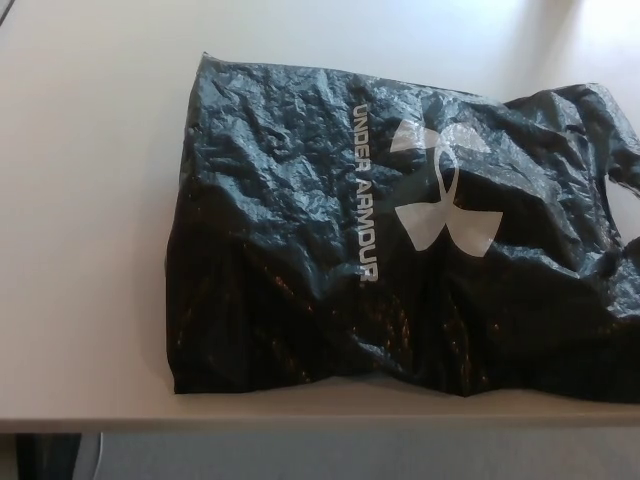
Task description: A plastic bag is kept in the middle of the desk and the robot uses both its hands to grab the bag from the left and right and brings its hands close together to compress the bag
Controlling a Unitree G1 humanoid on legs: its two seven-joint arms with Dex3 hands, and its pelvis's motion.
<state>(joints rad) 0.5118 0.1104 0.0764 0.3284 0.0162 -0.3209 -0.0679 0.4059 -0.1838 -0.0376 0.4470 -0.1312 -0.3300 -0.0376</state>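
black plastic bag (400,250) lies flat at the desk's near edge, no robot hand in view

nearest, the bag's bottom hem sits almost flush with the front edge of the desk (90,250), so a squeeze that drags it forward could tip it off the surface. the crinkled film looks thin and slick; hands closing from left and right may skate over it or pinch only the top layer rather than bunching the whole bag. its right side runs past the picture's right edge, toward the desk's right side, so the right-hand approach is hard to judge from here. farther back, the white logo (445,185) and lettering lie mid-bag, the far edge well short of the desk's far edge. neither hand shows, so whether they are wide or narrow i cannot tell.
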